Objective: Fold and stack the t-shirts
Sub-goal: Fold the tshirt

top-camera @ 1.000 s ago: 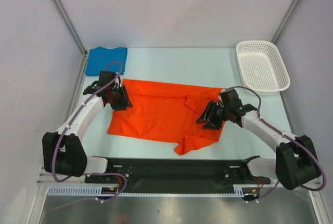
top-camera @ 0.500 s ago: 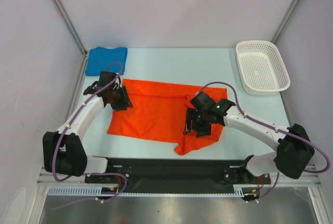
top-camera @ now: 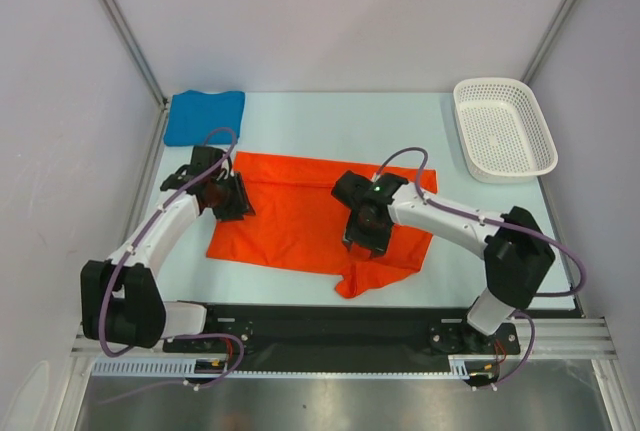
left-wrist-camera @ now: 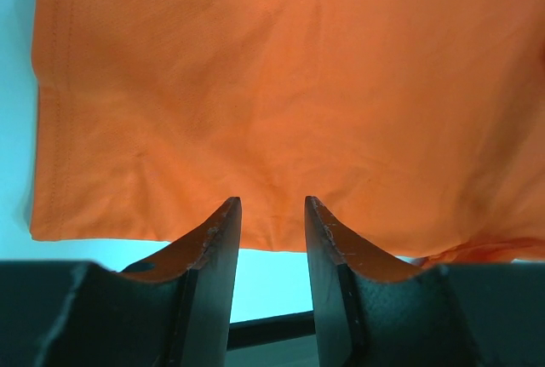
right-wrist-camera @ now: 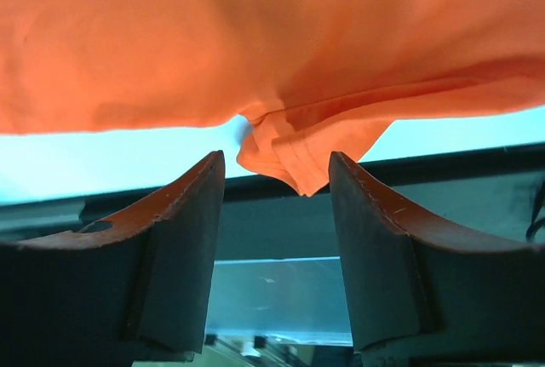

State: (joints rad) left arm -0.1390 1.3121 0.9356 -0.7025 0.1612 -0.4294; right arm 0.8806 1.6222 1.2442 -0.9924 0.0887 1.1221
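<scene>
Orange-red t-shirt [top-camera: 290, 216] lies spread on the counter [top-camera: 330, 121], long axis left to right — blue t-shirt [top-camera: 204, 116] folded at the far-left corner. Right end effector [top-camera: 362, 241], jaws wide, hangs nearest the bunched near sleeve [top-camera: 378, 273]; left end effector [top-camera: 232, 201], narrowly parted, at the left hem.

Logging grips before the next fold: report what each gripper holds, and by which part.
Nothing is held. The left gripper is open over the bright orange-red cloth t-shirt; the right gripper is open, a bunched corner lying unpinched below its jaws.
</scene>
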